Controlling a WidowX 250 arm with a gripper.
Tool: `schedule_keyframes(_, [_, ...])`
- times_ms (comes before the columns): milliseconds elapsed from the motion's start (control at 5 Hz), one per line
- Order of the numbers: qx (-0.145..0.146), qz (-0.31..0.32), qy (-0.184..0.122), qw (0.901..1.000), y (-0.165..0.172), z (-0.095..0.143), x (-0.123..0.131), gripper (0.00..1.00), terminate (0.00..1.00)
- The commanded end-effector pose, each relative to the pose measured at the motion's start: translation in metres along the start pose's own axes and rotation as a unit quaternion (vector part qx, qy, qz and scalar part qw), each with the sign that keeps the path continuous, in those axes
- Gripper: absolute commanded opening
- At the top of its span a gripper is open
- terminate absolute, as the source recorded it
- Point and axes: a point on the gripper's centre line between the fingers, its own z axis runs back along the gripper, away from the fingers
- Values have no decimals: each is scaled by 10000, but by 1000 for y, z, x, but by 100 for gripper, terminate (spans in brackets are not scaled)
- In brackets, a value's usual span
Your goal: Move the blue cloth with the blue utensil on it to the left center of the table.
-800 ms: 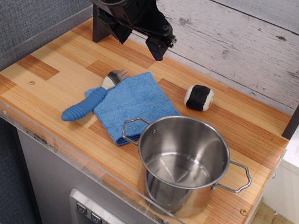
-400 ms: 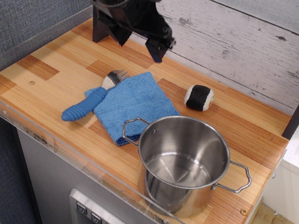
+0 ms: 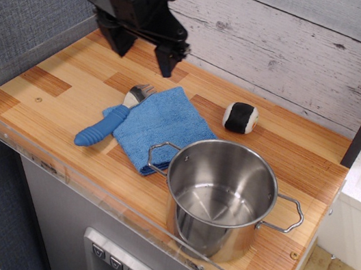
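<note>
The blue cloth [image 3: 161,126] lies folded near the middle of the table [image 3: 58,76], its right corner beside the steel pot. The blue utensil [image 3: 107,125] lies along the cloth's left edge, its grey head [image 3: 139,93] at the far end and its ribbed blue handle pointing to the front left, partly off the cloth. My gripper [image 3: 144,51] hangs open and empty above the back of the table, up and to the left of the cloth, with one dark finger on each side.
A steel pot [image 3: 220,196] with two handles stands at the front right, touching the cloth's corner. A black-and-white ball-like object [image 3: 240,117] sits behind the pot. A clear acrylic rim [image 3: 58,163] runs along the table's front and left edges. A plank wall stands behind.
My gripper has moved slightly left, still above the back of the table. The cloth, utensil and pot have not moved.
</note>
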Motion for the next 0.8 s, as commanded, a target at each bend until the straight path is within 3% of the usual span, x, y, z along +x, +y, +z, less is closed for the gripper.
schedule_keyframes(0, [336,-2,99,9994,26,0,-15,100,0])
schedule_keyframes(200, [243,81,157,9995,26,-12,-21,100,0])
schedule_keyframes(600, [65,-17,287,9996,-7,-42,-28,100,0])
